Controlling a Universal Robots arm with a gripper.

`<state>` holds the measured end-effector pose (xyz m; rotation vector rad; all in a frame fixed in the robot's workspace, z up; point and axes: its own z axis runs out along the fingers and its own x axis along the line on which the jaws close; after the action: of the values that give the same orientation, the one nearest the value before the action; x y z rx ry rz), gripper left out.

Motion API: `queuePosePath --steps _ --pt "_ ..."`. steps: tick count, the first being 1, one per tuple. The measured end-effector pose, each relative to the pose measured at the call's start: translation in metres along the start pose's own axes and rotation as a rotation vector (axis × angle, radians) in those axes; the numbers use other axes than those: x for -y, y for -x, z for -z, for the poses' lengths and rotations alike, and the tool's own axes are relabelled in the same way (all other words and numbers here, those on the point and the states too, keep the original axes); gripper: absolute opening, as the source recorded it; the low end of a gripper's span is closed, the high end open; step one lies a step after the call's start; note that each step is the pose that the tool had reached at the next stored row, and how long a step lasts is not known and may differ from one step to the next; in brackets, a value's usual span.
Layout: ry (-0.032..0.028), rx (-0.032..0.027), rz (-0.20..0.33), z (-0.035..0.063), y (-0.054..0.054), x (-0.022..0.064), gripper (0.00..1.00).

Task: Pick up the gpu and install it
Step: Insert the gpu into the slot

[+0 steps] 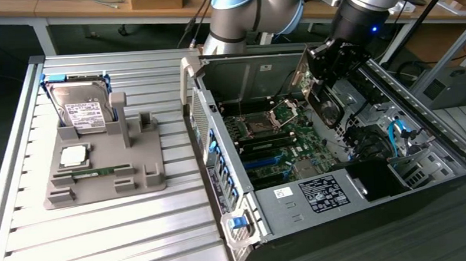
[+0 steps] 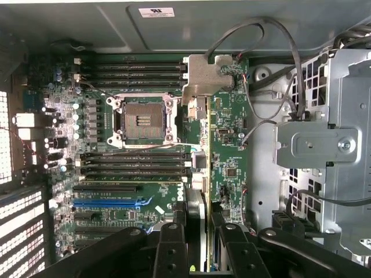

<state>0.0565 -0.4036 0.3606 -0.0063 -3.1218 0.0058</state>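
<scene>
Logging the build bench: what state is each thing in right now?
gpu: clamped in the fingers, hanging over the motherboard, not seated.
computer case: side open.
CPU socket: empty.
hard drive: propped upright on the gray holder.
memory stick: lying flat in the gray holder.

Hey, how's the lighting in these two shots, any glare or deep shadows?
Exterior view: even room light; the case interior is shaded around the gpu; a small blue light glows on the arm. Wrist view: dimmer, the jaws near-black against the motherboard, the gpu's bracket pale grey, no strong glare.
</scene>
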Motion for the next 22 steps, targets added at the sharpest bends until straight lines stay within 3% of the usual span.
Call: queuePosePath --steps 10,22 --pt "-0.0001 0.0000 0.004 0.0000 0.0000 0.0000 0.27" --pt "-0.0028 0.0006 0.143 0.0000 0.0000 0.0000 0.27"
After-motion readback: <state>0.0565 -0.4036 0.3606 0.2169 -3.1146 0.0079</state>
